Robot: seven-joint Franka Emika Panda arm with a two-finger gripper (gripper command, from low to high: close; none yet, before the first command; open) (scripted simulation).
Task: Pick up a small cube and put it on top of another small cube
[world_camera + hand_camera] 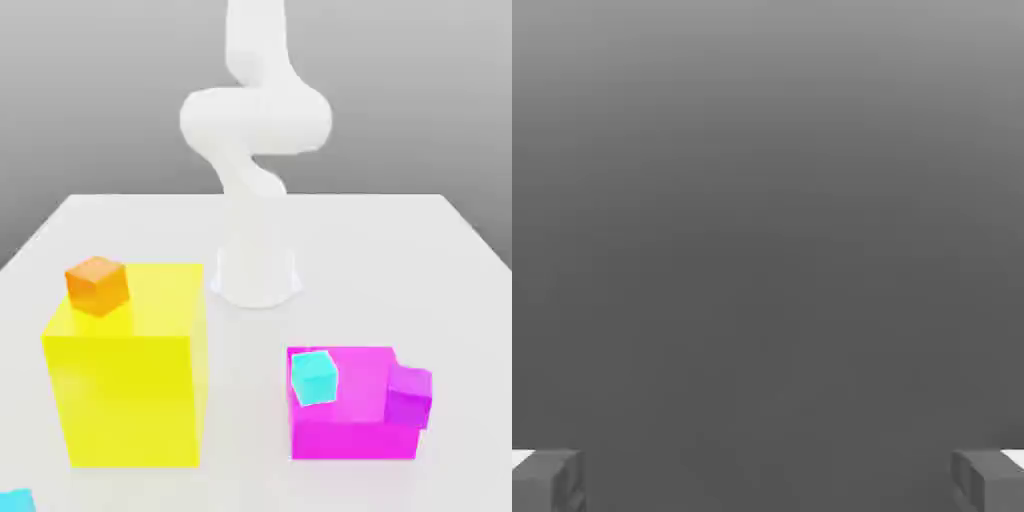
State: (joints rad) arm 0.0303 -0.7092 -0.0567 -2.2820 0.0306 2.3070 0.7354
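My end effector (768, 482) stands wide, its two fingertips (547, 480) far apart at the edges of the hand view, with nothing between them but plain grey background. My white arm (255, 130) rises from its base at the far middle of the white desk (400, 250) and bends overhead.

The small cyan cube (315, 377) sits on the top of the magenta block (350, 425), at that block's left near corner in the exterior view. A small purple cube (410, 396) is at the right end of the same block; whether it rests on the block or just beside it I cannot tell. To the exterior view's left, well apart from the magenta block, stands the big yellow block (130, 390), with a small orange cube (97, 285) on its far left corner. Another cyan piece (15, 501) shows at the near left edge of the desk, cut off by the frame.
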